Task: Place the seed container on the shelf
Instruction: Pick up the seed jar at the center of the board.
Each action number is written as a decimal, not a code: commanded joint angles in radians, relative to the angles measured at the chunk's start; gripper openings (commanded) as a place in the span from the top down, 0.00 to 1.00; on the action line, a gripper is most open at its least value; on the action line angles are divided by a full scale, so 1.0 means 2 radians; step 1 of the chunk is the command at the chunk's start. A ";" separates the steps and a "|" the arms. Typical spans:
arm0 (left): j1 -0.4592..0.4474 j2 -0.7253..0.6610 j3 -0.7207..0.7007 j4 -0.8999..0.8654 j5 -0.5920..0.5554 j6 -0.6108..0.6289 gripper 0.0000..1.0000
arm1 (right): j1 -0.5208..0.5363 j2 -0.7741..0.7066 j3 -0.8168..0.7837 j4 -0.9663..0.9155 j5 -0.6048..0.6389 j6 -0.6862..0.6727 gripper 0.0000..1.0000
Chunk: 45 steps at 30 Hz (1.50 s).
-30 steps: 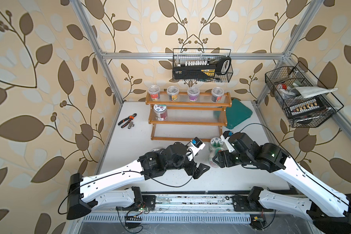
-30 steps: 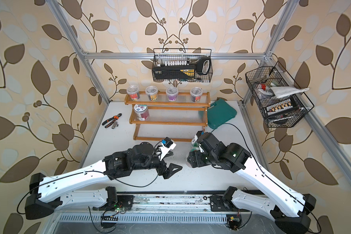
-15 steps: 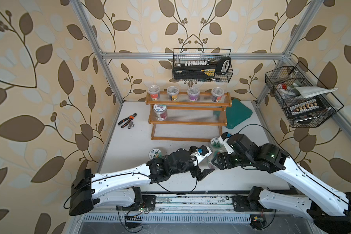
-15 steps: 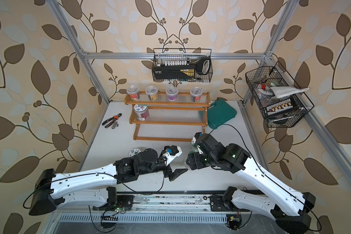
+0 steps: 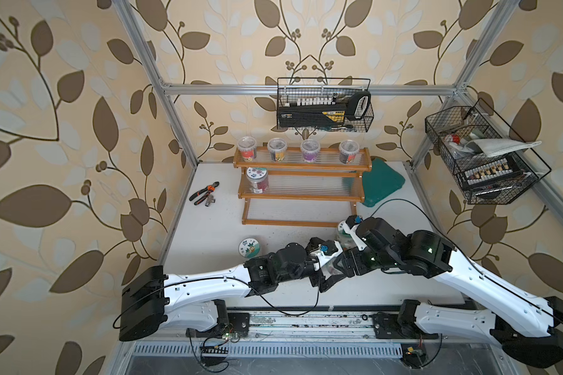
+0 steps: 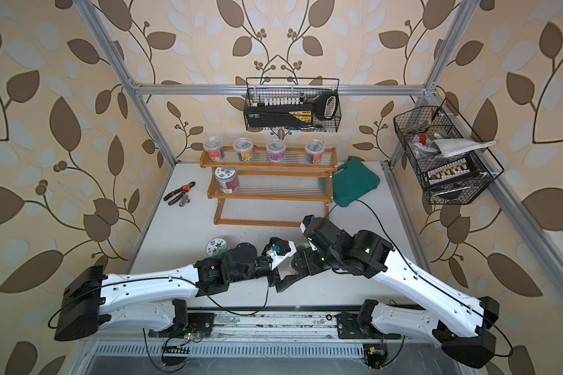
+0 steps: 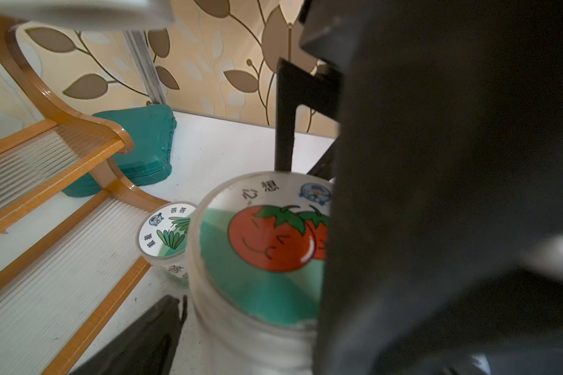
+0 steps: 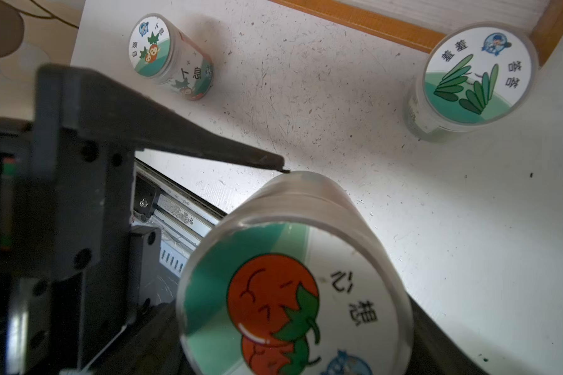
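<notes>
leaf-papered walls (image 5: 78,162) box in a white counter (image 5: 208,233) with the stepped shelf (image 5: 299,195) at its back, and near its front the right jaws are closed partway on the tomato-lidded jar (image 8: 290,292), well apart from the shelf, while the left jaws gape fully wide just beside it, holding nothing.

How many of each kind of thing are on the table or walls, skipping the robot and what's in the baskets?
Clear round plastic seed jars: 8
Black wire baskets: 2
Orange-brown wooden stepped shelf: 1
Green plastic case: 1
Orange-handled pliers: 1
Grey metal fitting: 1
Total: 14
</notes>
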 commanded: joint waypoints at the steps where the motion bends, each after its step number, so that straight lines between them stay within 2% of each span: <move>1: -0.002 0.003 -0.007 0.059 0.006 0.003 0.02 | 0.015 0.009 0.027 0.013 0.017 0.009 0.46; 9: -0.002 -0.001 -0.035 0.094 -0.005 -0.003 0.02 | 0.038 0.030 0.039 0.014 0.028 0.012 0.45; 21: -0.002 -0.028 -0.104 0.176 0.001 -0.011 0.02 | 0.043 0.026 0.046 0.011 0.037 0.010 0.46; 42: 0.000 0.008 -0.097 0.232 -0.011 -0.008 0.02 | 0.044 0.035 0.044 0.029 0.013 0.006 0.45; 45: 0.001 0.011 -0.098 0.241 -0.008 -0.008 0.07 | 0.044 0.034 0.042 0.029 0.012 0.006 0.44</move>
